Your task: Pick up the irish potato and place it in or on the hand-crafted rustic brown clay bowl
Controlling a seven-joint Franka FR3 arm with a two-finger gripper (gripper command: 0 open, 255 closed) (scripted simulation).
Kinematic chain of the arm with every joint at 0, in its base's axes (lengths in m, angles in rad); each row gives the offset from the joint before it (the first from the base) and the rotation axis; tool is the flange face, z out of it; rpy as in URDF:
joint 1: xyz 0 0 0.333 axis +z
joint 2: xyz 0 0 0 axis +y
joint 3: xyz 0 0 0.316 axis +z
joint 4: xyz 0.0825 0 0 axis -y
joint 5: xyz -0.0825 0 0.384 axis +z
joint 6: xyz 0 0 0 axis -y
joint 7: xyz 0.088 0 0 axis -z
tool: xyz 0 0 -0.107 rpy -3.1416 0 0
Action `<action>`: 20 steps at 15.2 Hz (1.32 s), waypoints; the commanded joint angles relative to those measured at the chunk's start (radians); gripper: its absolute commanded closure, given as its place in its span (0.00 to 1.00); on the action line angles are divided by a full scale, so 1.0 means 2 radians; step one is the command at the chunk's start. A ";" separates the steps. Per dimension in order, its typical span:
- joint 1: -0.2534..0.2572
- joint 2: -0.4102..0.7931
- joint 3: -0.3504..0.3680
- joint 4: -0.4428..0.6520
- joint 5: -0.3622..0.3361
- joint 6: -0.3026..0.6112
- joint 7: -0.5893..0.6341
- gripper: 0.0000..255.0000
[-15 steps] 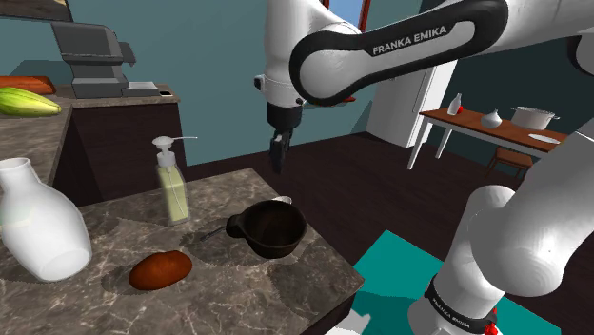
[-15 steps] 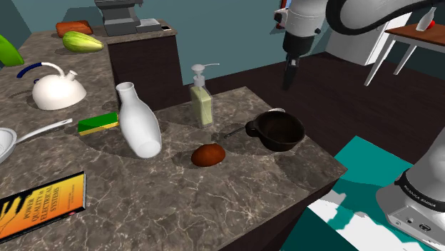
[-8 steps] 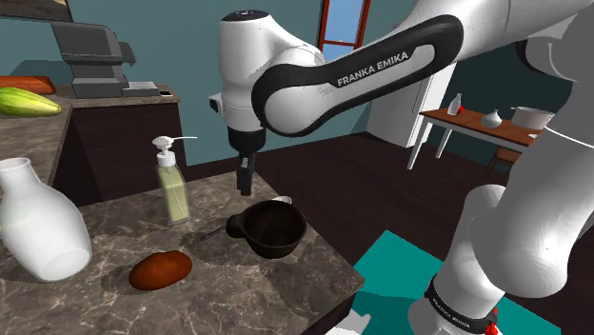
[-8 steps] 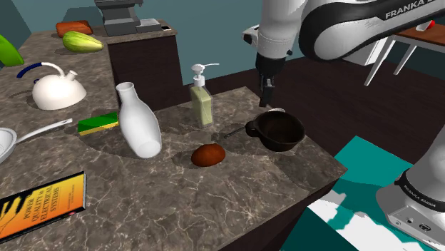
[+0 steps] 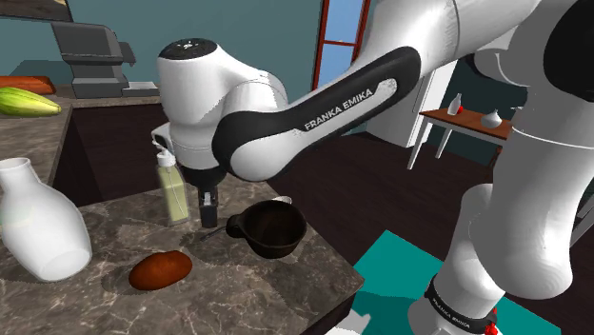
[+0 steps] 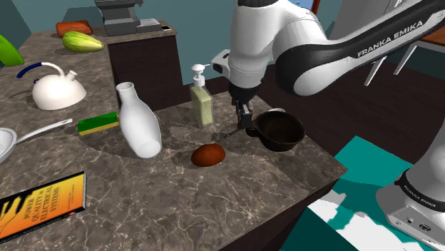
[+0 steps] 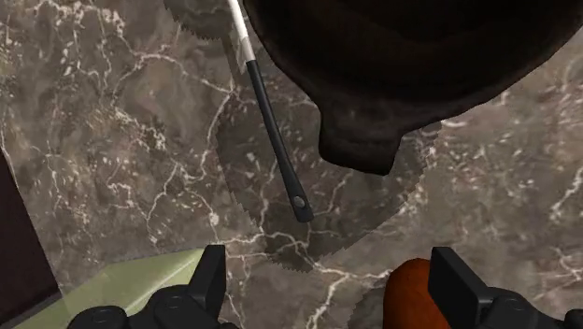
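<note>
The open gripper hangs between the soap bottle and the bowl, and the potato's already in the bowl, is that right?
Not quite. The potato isn't in the bowl; it lies on the counter beside it, as the shoulder view shows. The rest holds: the open gripper hangs between the soap bottle and the bowl.

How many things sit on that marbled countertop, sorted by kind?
Produce: 4 (brown potato, orange-red vegetable, yellow-green squash, bright green piece cut off by the picture's edge)
Vessels: 5 (dark brown bowl, white jug, white kettle, soap pump bottle, grey pan)
Other: 4 (green-and-yellow sponge, orange-and-black book, thin black-handled utensil, grey machine at the back)
Total: 13
</note>
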 commanded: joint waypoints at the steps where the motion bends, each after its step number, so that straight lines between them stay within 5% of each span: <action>1: 0.011 0.022 0.009 0.010 -0.019 0.009 0.001 0.00; 8: 0.057 0.106 0.030 0.059 -0.088 0.028 0.003 0.00; 20: 0.059 0.142 0.018 0.057 -0.116 0.062 0.018 0.00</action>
